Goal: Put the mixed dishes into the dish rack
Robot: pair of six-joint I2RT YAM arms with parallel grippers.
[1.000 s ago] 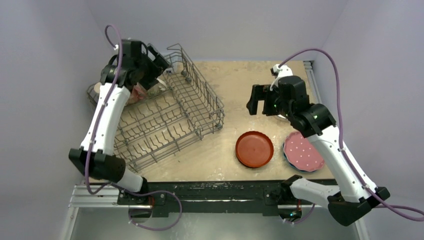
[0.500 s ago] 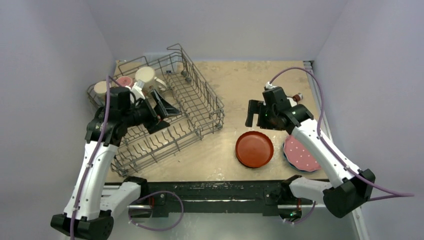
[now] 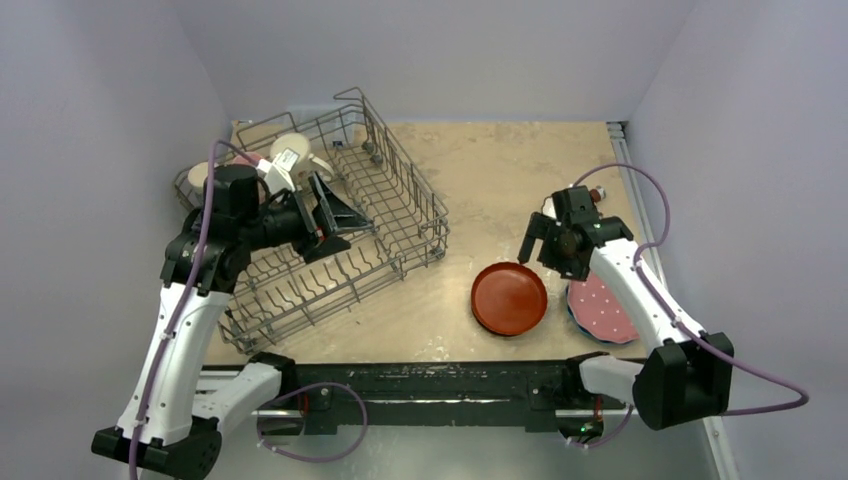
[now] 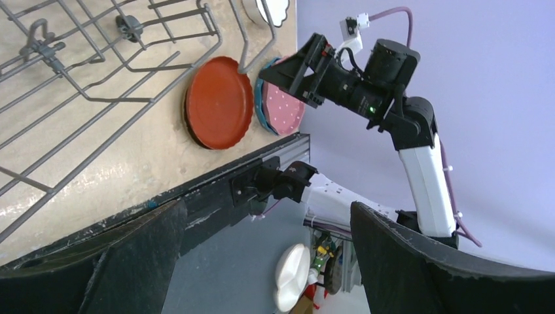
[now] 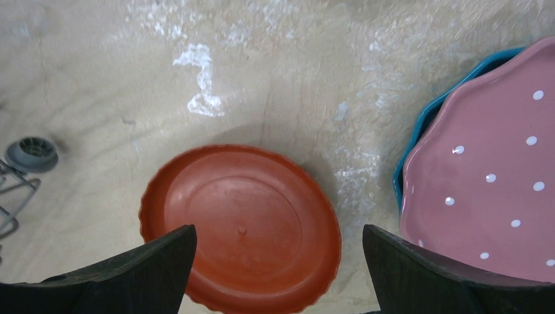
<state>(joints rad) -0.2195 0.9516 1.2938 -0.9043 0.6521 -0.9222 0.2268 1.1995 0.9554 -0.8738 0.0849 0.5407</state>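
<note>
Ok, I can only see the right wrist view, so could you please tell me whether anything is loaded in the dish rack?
Observer: Yes. A beige mug and a cream mug sit in the far left corner of the dish rack.
Operator: Thank you. Is the left end effector carrying anything?
Observer: No. The left end effector is open and empty, above the rack.
Operator: Is any dish on the table outside my view?
Observer: Yes. A white fluted bowl sits on the table near the pink dotted plate. Only its edge shows, in the left wrist view.
</note>
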